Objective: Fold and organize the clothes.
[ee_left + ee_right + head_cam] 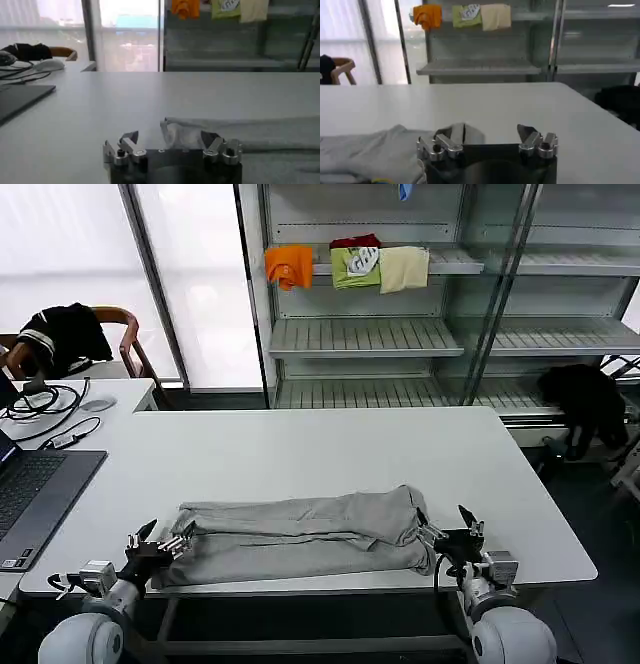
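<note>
Nearest to us, our left gripper (pixel 160 542) sits low at the near left edge of the white table (pixel 300 449), its fingers spread wide with nothing between them, its tips just at the left end of the grey shirt (pixel 300 536). Our right gripper (pixel 450 536) mirrors it at the near right, jaws also wide and empty, one finger close against the bunched right end of the cloth. In the left wrist view the left gripper (pixel 170 145) frames a rumpled corner of the shirt (pixel 240 137); in the right wrist view the right gripper (pixel 487 140) has the shirt (pixel 370 152) lying off to one side of it.

The shirt lies along the near edge of the table as a long, loosely folded band, creased and uneven. We judge it light, soft and limp: it will sag and slide wherever it is not supported, so we would pinch it at the two end corners, through all layers, and lift both ends together to keep the fold straight.

The tabletop is smooth and bare beyond the shirt, so cloth should drag easily over it. A laptop (pixel 35 494) and cables (pixel 50 409) sit at the far left. Beyond stand a chair (pixel 110 334) draped with dark cloth, bright windows, and metal shelves (pixel 400 334) carrying orange, green and cream garments (pixel 350 264).
</note>
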You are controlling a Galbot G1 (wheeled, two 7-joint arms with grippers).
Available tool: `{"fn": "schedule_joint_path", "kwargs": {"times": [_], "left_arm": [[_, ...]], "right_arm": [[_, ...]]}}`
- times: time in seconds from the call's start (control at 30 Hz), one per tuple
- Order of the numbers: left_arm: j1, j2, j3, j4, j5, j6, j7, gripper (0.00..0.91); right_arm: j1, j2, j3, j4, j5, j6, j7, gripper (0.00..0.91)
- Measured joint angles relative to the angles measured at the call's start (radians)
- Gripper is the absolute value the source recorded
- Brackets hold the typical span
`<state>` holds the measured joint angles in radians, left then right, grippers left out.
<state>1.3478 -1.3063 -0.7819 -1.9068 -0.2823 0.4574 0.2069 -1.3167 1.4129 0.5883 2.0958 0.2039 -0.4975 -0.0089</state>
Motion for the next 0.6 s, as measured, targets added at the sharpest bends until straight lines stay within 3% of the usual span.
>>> {"fn": "schedule_joint_path", "kwargs": {"times": [0.07, 0.6], "left_arm": [[0.0, -0.009, 0.007, -0.001, 0.005, 0.005, -0.009, 0.02], [0.009, -0.045, 0.033, -0.008, -0.011, 0.039, -0.042, 0.01]], "right_arm": [[0.005, -0.002, 0.0, 0.0, 0.014, 0.005, 0.006, 0.907], [0.043, 0.002, 0.008, -0.015, 0.064, 0.017, 0.049, 0.907]]}}
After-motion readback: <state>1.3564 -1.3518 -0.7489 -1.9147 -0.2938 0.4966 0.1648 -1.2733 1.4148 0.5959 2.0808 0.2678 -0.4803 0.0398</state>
